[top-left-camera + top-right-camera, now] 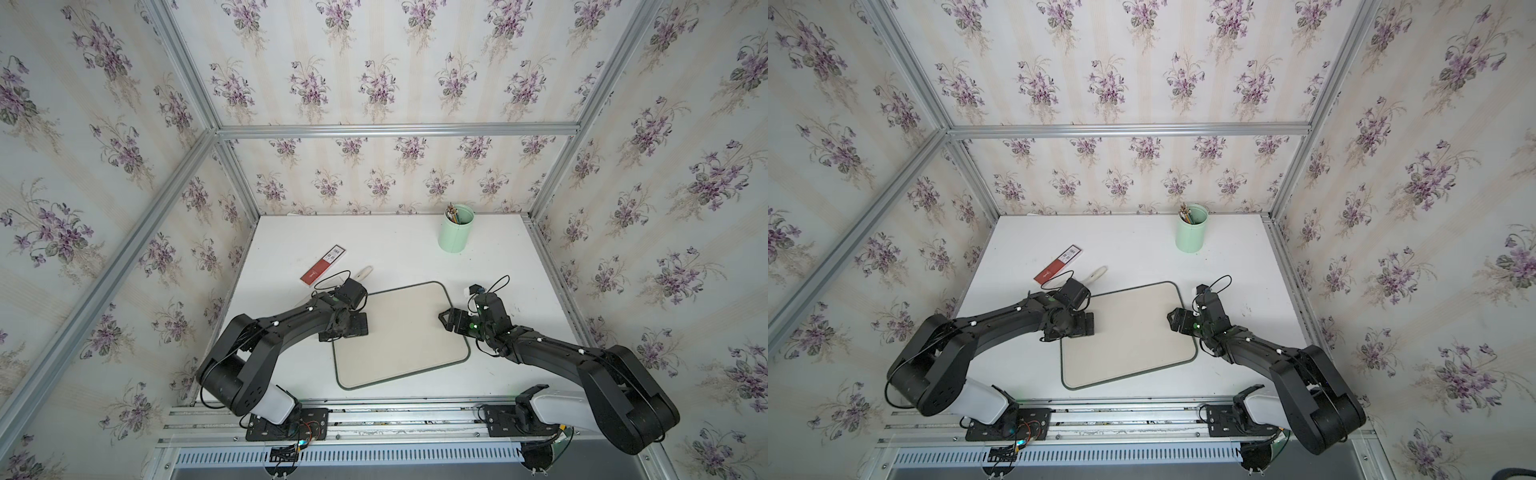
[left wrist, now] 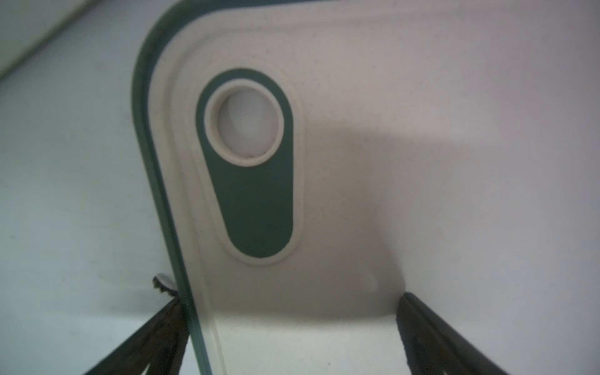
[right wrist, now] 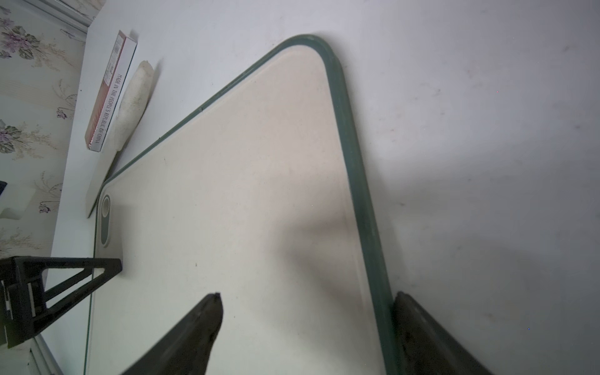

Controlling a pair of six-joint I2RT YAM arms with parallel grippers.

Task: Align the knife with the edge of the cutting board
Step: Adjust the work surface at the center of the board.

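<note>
Leftmost, near the desk's (image 1: 395,249) left edge about halfway back, lies a slim red-and-white box (image 1: 324,266), flat and slanted. Just beside it, toward the middle, is the knife (image 1: 365,273). In both top views only its cream handle shows, pointing toward the far right corner, and the left arm covers the blade. The right wrist view shows the whole knife (image 3: 133,100) next to the box (image 3: 110,94). Its blade runs down to the cutting board's (image 3: 227,194) corner with the green tab (image 3: 105,224), aslant to the board's edges. I cannot tell if it touches there.

Next, the left tool (image 1: 347,328) stands over the board's left edge. Its wrist view shows this tool (image 2: 290,297) spread wide and pinching nothing, one finger off the rim over bare desk, one over the board (image 2: 422,97), the tab (image 2: 250,181) ahead.

The cutting board (image 1: 403,332) lies flat in the desk's near middle, slightly turned.

At its right edge the right tool (image 1: 448,320) points inward. Its wrist view shows that tool (image 3: 308,294) parted, one finger over the board, the other just outside the green rim, gripping nothing.

Near the far right corner stands a mint cup (image 1: 456,232) of pencils.
</note>
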